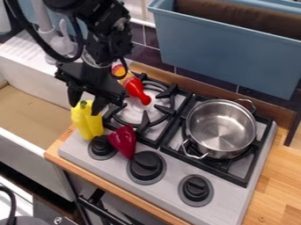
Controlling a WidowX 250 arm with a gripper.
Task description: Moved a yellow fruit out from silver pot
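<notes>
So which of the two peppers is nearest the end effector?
The yellow pepper, right at the end effector; the dark red pepper lies farther off, between two black knobs.

Wooden counter [273, 189] before me, grey stove [170, 173] set on it. On stove's black grates [203, 167]: silver pot [220, 127] at right, red bottle [134, 86] lying at left. Dark red pepper [122, 139] between left knob [101, 147] and middle knob [145, 165].

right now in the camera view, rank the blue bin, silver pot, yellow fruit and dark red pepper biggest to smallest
1. Blue bin
2. Silver pot
3. Yellow fruit
4. Dark red pepper
</notes>
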